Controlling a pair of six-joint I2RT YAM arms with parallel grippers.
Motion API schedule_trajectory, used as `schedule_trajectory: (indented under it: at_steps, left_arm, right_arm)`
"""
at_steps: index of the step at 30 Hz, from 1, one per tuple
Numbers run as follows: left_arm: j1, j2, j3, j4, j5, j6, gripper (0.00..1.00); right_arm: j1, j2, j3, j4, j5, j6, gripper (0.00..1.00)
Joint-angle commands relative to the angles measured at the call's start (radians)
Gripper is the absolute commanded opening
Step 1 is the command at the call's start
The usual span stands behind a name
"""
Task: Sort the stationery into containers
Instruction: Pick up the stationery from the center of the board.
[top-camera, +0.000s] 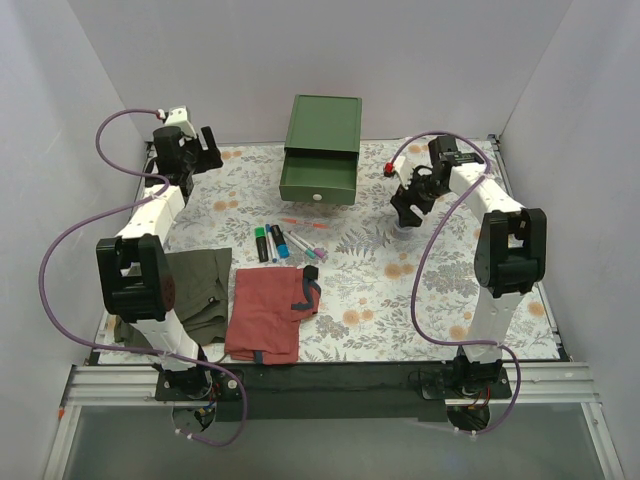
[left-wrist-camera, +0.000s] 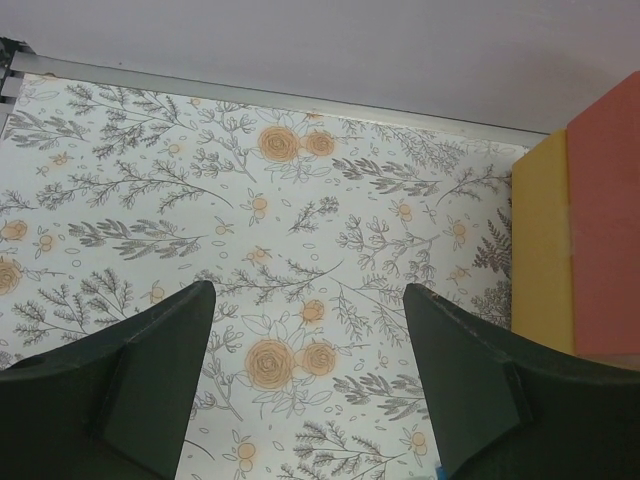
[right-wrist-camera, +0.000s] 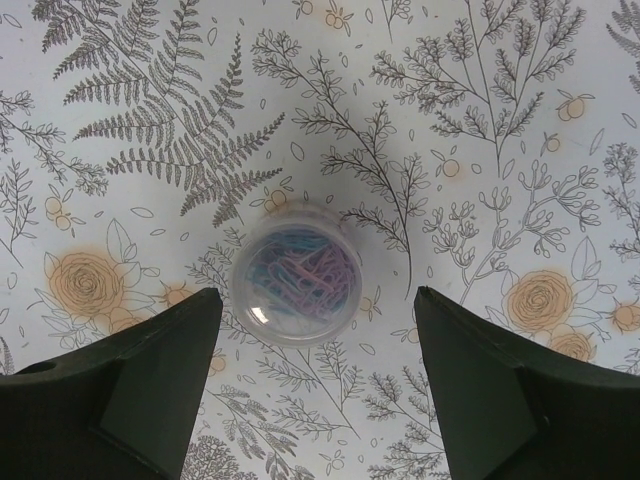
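Floral cloth (top-camera: 400, 290) covers the whole surface. The right wrist view shows the clip tub (right-wrist-camera: 297, 285), under the gap of the right gripper (right-wrist-camera: 318, 292), fingers spread. The left gripper (left-wrist-camera: 308, 288), equally spread, has a yellow drawer (left-wrist-camera: 540, 240) and a red-orange drawer (left-wrist-camera: 605, 220) at its right. The overhead view shows only a green chest (top-camera: 322, 150) there.

Down at the near left of the floral-patterned table (top-camera: 420, 300), an olive folded cloth (top-camera: 203, 287) lay flat. Just beside it on the right sat a red folded cloth (top-camera: 265, 320), dark trim showing at its rumpled upper corner. Plain white walls (top-camera: 420, 60) closed in three sides.
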Motion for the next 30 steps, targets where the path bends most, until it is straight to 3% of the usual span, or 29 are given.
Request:
schedule_trajectory:
  at_steps: [1,14,30]
  left_arm:
    - [-0.010,-0.003,0.037,-0.013,-0.023,0.019,0.77]
    - [-0.039,0.000,0.035,-0.013,-0.047,0.027,0.77]
    - [-0.082,-0.003,0.032,-0.010,-0.107,0.047,0.77]
  right_arm:
    - [-0.002,-0.013,-0.021,0.000,-0.031,-0.031,0.87]
    - [0.025,0.015,-0.059,0.081,0.035,0.027,0.91]
    - [0.047,0.032,-0.093,0.116,0.070,0.078,0.88]
